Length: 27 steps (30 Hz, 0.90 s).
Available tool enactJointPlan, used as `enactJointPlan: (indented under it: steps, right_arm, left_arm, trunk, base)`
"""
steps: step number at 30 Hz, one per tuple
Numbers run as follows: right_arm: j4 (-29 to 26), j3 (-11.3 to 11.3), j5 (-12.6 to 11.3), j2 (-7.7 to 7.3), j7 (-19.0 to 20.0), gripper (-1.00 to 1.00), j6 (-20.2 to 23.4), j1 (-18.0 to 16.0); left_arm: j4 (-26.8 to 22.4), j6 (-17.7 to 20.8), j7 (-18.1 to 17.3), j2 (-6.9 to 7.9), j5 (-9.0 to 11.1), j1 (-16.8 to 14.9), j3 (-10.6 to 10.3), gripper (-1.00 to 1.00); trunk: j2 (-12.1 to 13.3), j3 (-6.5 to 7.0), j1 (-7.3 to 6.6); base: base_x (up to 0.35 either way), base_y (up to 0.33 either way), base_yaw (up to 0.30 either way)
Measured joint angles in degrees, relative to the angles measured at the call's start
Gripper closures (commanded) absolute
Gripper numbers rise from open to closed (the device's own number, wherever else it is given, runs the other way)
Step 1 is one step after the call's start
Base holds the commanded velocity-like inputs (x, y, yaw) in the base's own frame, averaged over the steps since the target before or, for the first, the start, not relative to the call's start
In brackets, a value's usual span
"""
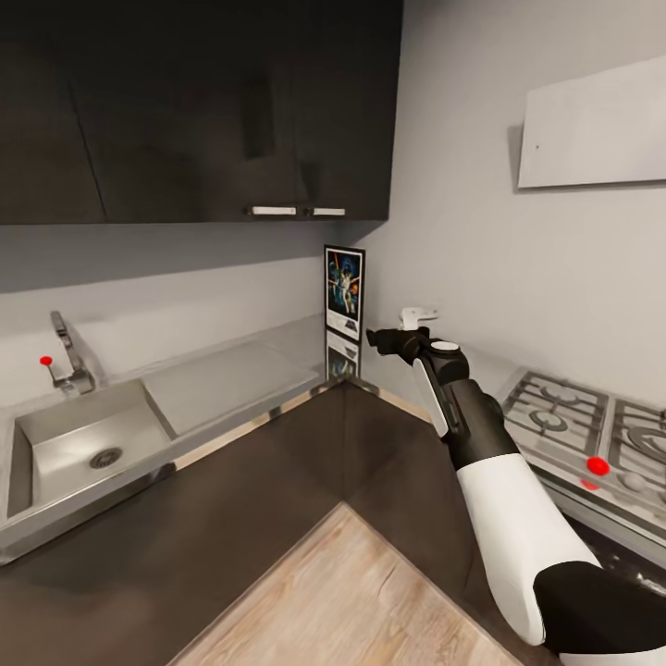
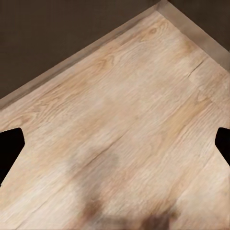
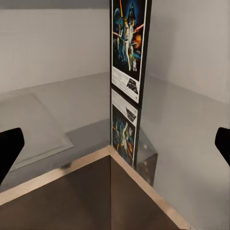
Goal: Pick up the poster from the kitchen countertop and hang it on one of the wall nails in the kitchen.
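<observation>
My right arm extends toward frame centre; right gripper [image 1: 393, 335] spread wide, empty. Poster [image 1: 344, 288] stands upright just beyond it, apart, in the countertop [image 1: 231, 375] corner.

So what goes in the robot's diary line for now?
right gripper: open, reaching toward poster | poster: upright in countertop corner, not held | left gripper: open over floor

The poster [image 3: 128, 40] stood upright in the corner of the kitchen countertop [image 3: 182, 124], and its white bottom strip carried a slanted black logo. In the right wrist view that logo looked like the Star Wars mark, though the letters were too blurred to spell out with certainty. The same strip showed mirrored in the glossy top below it, equally unreadable. In the head view the poster [image 1: 344, 289] was too small for any lettering to be read.
</observation>
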Motion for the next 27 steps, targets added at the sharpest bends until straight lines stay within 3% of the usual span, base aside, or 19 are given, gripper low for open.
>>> enactJointPlan:
  steps: [4,10,27]
  right_arm:
    - [-0.3,0.0,-2.7,-0.04,0.0,-1.00,0.0,0.0]
    - [-0.1,0.0,-4.5,-0.08,0.0,-1.00,0.0,0.0]
    - [0.0,-0.1,-4.8,-0.09,0.0,-1.00,0.0,0.0]
  left_arm:
    - [0.0,0.0,0.0,0.00,0.0,0.0,0.0,-1.00]
    - [0.0,0.0,0.0,0.00,0.0,0.0,0.0,-1.00]
    - [0.0,0.0,0.0,0.00,0.0,0.0,0.0,-1.00]
  trunk:
    - [0.0,0.00,0.00]
    - [0.0,0.00,0.00]
    - [0.0,0.00,0.02]
  base:
    - [0.324,0.000,0.002]
    - [0.330,0.000,0.000]
    - [0.168,0.000,0.000]
